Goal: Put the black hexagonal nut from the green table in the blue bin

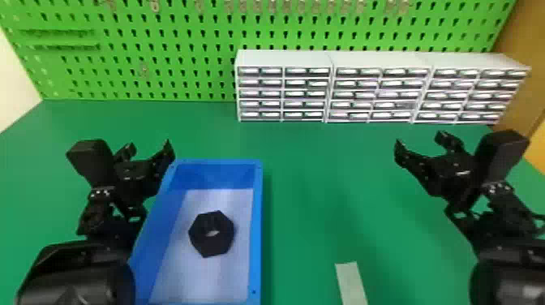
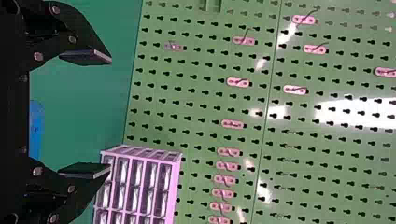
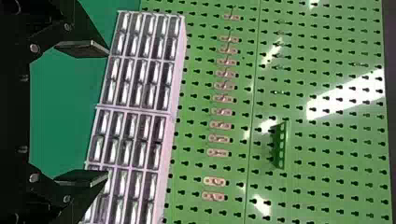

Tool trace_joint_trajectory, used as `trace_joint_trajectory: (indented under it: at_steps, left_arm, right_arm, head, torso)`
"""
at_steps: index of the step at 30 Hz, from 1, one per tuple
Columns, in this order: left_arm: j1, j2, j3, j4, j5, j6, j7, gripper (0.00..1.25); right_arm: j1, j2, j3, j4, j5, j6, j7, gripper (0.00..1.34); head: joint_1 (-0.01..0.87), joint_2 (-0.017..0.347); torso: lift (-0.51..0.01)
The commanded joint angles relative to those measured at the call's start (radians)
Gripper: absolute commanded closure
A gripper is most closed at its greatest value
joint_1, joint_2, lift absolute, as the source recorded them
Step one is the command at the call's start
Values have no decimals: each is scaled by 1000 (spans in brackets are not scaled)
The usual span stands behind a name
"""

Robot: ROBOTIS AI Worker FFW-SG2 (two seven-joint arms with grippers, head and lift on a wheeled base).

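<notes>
The black hexagonal nut (image 1: pixel 211 234) lies flat on the pale floor of the blue bin (image 1: pixel 258 227), touched by neither gripper. Beside the bin's far left corner is my left gripper (image 1: pixel 149 149), open with nothing between its fingers. The left wrist view shows that left gripper (image 2: pixel 108 115) with its two fingers wide apart, and a bit of the bin behind. Over the right part of the green table, well away from the bin, my right gripper (image 1: pixel 419 142) is held open. In the right wrist view the right gripper (image 3: pixel 108 112) has an empty gap.
White drawer cabinets (image 1: pixel 284 59) line the back of the green table (image 1: pixel 324 182), from the middle to the right. Behind them rises a green pegboard (image 1: pixel 162 40) with small hooks. A pale strip (image 1: pixel 351 282) lies near the front edge, right of the bin.
</notes>
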Motion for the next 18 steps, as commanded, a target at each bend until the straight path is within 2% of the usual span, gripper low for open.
trace_joint_trajectory:
  at_steps: [1,18]
  left_arm:
    - [2,-3,0,0,3,0,0,437]
    - [2,-3,0,0,9,0,0,437]
  right_arm:
    - [22,1,-5,-2,0,-27,-1,355]
    - [98,26,-16,-5,9,-99,-21,355]
  head:
    - [686,51]
    - [686,51]
  torso:
    - [-97]
    - [-97]
